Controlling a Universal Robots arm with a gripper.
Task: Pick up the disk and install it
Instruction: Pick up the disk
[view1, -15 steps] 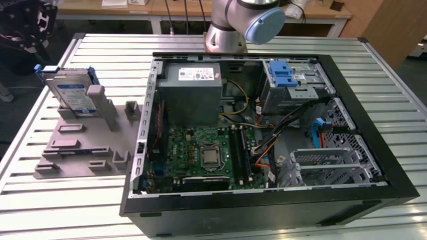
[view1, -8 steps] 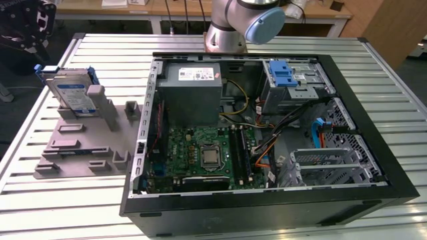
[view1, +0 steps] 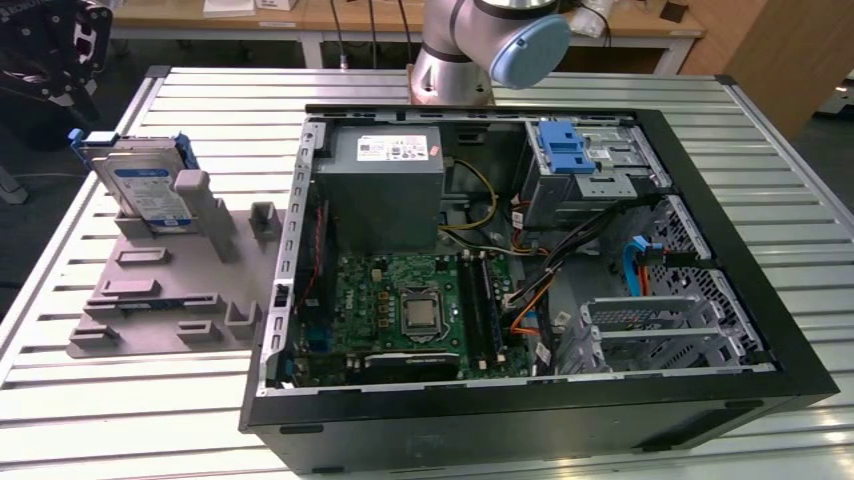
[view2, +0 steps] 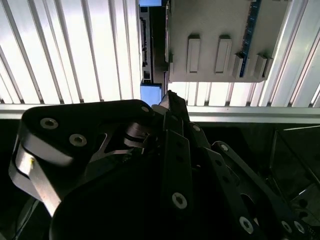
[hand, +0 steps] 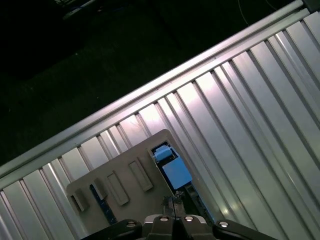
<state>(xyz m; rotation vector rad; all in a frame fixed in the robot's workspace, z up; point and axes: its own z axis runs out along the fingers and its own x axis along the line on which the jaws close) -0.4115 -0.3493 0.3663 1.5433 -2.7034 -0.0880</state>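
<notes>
The disk (view1: 140, 185) stands on edge in a grey holder plate (view1: 160, 300) on the slatted table, at the exterior view's left. It is silver, with a white-and-blue label and a blue frame. My gripper (view1: 83, 55) hangs above and behind it, dark, at the exterior view's top left corner. In the second wrist view the black fingers (view2: 172, 130) lie together, their tips just short of the disk's blue end (view2: 150, 93). In the first wrist view the gripper (hand: 174, 202) is shut over the disk's blue frame (hand: 172, 170). It holds nothing.
An open black computer case (view1: 534, 250) fills the middle of the table, with a grey power supply (view1: 380, 185), a green board (view1: 407, 310) and a grey cage with a blue latch (view1: 574, 150). The arm's base (view1: 461, 50) stands behind it. The table edge (hand: 150, 90) runs close by.
</notes>
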